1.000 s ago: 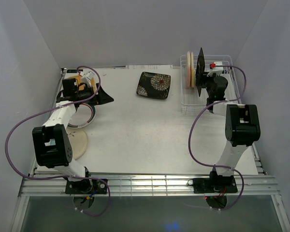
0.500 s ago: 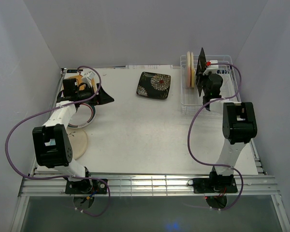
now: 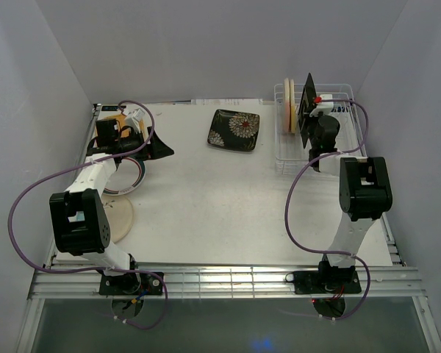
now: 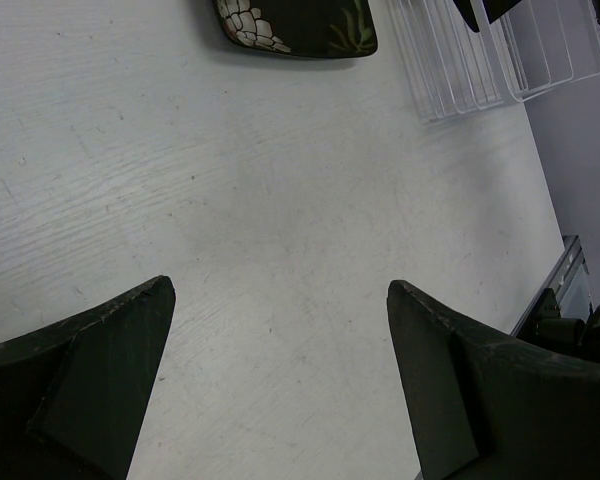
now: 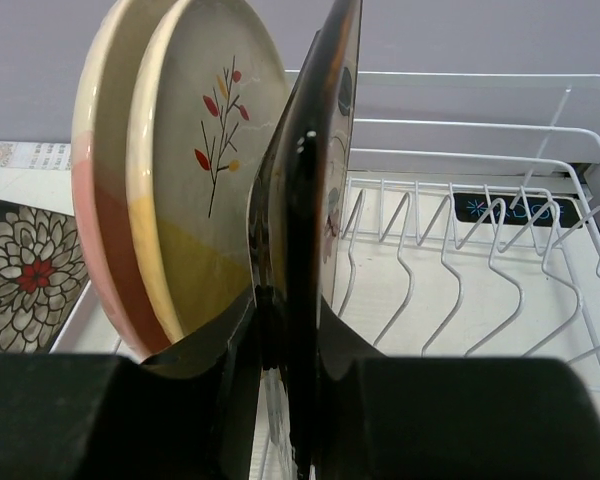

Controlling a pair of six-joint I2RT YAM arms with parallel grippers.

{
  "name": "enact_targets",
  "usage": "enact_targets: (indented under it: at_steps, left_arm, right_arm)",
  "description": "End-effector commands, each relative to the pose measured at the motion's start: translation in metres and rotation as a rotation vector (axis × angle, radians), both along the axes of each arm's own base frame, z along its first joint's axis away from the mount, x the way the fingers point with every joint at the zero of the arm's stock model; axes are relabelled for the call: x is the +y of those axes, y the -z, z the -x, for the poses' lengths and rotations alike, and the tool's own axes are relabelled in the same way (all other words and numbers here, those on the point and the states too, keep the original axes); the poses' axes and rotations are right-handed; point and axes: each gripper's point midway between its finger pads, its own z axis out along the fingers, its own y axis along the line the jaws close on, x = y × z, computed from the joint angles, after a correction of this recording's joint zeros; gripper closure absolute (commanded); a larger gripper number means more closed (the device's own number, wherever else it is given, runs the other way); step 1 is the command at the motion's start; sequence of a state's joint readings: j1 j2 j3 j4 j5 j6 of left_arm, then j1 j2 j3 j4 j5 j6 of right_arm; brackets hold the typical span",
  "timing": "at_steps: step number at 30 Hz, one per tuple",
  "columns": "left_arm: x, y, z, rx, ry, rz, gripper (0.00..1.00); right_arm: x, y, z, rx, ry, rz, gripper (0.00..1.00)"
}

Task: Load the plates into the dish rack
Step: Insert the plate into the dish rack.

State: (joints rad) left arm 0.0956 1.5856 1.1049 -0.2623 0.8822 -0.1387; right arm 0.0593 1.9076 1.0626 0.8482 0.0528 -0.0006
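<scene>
Gripping: the right gripper [image 5: 290, 312] is pinched narrow on the lower edge of the upright black floral plate [image 5: 315, 190], with one finger against each face.
Left side: the left gripper [image 4: 280, 288] hangs spread wide over bare tabletop [image 4: 280, 190] and holds nothing.
Change: a second ago the right gripper stood wider, just to the right of that plate. It has since moved in and closed on it. The plate stands on edge in the same spot, and the left arm has not shifted.
Task things: the upright black floral plate stands in the dish rack [image 5: 460, 235]. The yellow-cream plate [image 5: 205, 170] is just beside it, and the pink-cream plate [image 5: 92, 200] stands behind that one. All three are on edge at the rack's left end.
Around: the flat black floral plate [image 3: 234, 129] lies on the tabletop between the two arms, left of the rack. The green-rimmed white plate [image 3: 126, 184] lies partly under the left arm. A pale round plate [image 3: 121, 217] lies nearer the arm bases, and an orange plate [image 3: 117, 116] is mostly hidden behind the left wrist.
In the way: empty tines fill the rack to the right of the held plate. A purple cable loops beside each arm.
Surface and room: a white tabletop stands inside plain pale walls, with a metal rail at its near edge.
</scene>
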Motion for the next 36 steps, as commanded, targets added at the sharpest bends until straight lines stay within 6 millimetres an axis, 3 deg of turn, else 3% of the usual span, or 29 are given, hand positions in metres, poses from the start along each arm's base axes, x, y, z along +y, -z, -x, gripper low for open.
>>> enact_targets:
  at_steps: [1, 12, 23, 36]
  left_arm:
    - [-0.003, -0.015, 0.006, -0.048, 0.02, -0.006, 0.02]
    - [-0.005, -0.017, 0.007, -0.052, 0.023, -0.008, 0.02]
    - [-0.005, -0.017, 0.007, -0.056, 0.023, -0.011, 0.02]
    - [-0.006, -0.015, 0.006, -0.052, 0.021, -0.017, 0.02]
  right_arm:
    - [-0.001, -0.053, 0.008, -0.159, 0.003, -0.015, 0.92]
    - [0.004, -0.085, 0.014, -0.251, -0.032, 0.028, 0.92]
    - [-0.003, -0.112, 0.019, -0.356, 0.011, 0.017, 0.92]
    - [0.001, -0.138, 0.009, -0.418, -0.029, -0.039, 0.92]
